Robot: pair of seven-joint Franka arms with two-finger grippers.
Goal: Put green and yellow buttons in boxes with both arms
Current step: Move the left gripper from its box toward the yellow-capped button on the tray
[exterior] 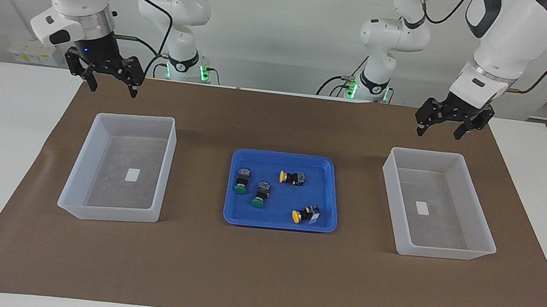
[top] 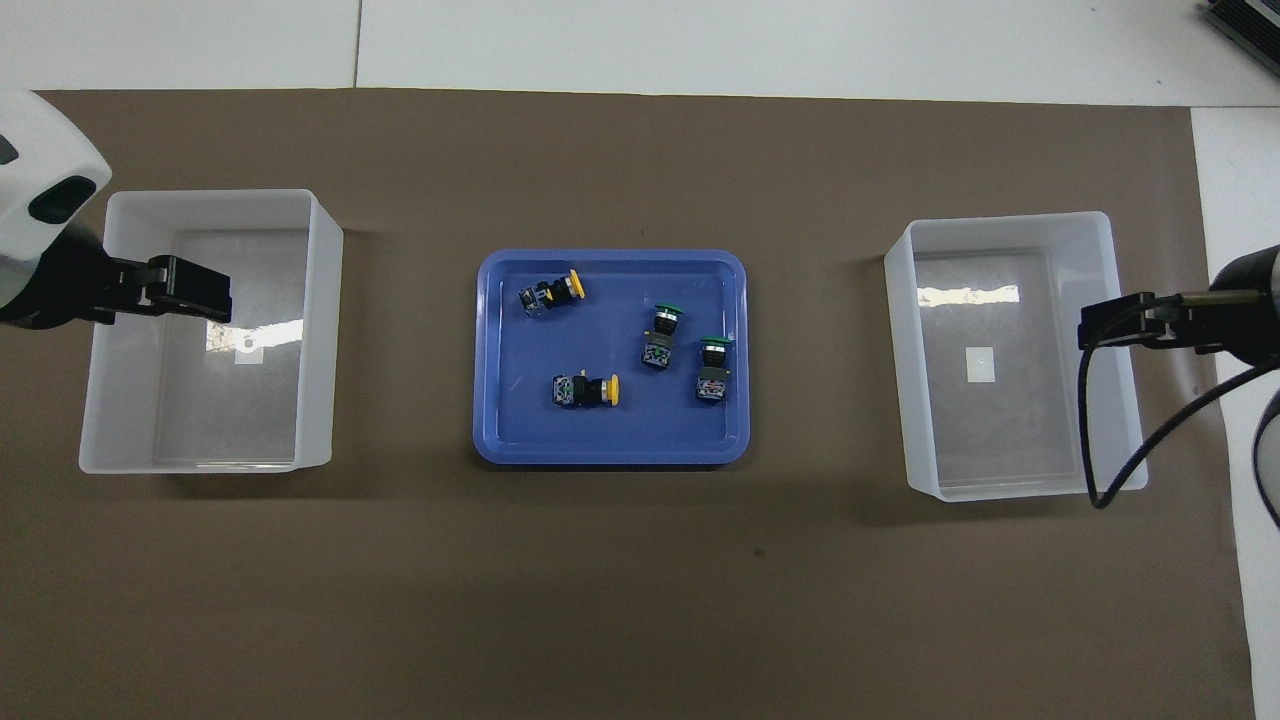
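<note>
Two green buttons (exterior: 241, 180) (exterior: 260, 195) and two yellow buttons (exterior: 293, 178) (exterior: 305, 215) lie on their sides in a blue tray (exterior: 283, 155) at mid-table. From overhead the green buttons (top: 661, 335) (top: 712, 368) lie toward the right arm's end and the yellow buttons (top: 550, 293) (top: 587, 390) toward the left arm's. One translucent box (exterior: 136, 118) stands at the right arm's end, with my right gripper (exterior: 112, 88) (top: 1110, 325) hanging open high over it. The other box (exterior: 428, 152) stands at the left arm's end, under my open left gripper (exterior: 439, 132) (top: 190, 290). Both boxes hold only a white label.
A brown mat (exterior: 259, 275) covers the middle of the white table and carries the tray and both boxes. A black cable (top: 1095, 440) loops down from the right arm over its box's outer wall.
</note>
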